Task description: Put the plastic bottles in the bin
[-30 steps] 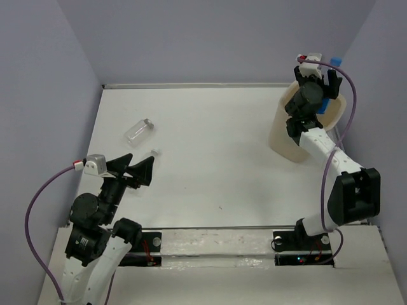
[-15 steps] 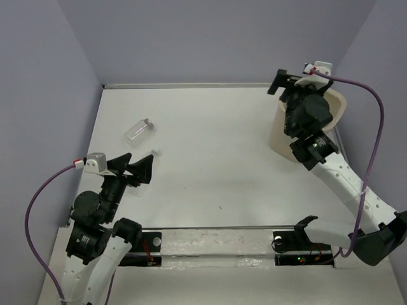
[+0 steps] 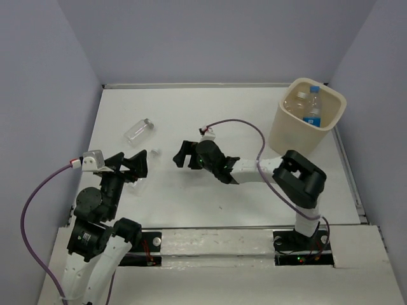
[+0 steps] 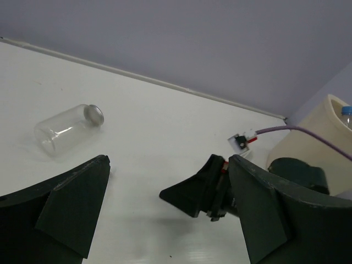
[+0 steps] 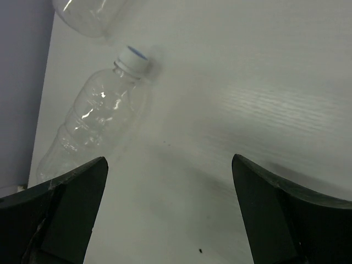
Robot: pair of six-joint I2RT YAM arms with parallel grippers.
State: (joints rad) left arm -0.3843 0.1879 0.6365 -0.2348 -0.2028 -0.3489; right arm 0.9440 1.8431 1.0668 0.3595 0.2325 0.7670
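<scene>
Bin (image 3: 278,130): cream-beige plastic tub with a rolled rim, upright at the far right corner of the white table (image 3: 241,121).
Bin contents: clear plastic bottle with blue label and blue cap (image 3: 313,107), leaning inside; more clear plastic beside it, outline too faint to tell.
Stubby bottle (image 4: 69,127): short clear label-less plastic bottle with a grey cap, lying on its side on the far left of the table, well apart from the bin.
Ribbed bottle (image 5: 93,129): slim clear plastic bottle with a white cap, lying on the table near the stubby one and close to the left gripper.
Right gripper (image 3: 181,155): black, its arm stretched across the table toward the left side; jaws spread wide with nothing between them — the ribbed bottle lies just ahead, not touched.
Left gripper (image 3: 130,166): black, near the table's left side; jaws wide apart, holding nothing — the stubby bottle lies beyond its tips.
</scene>
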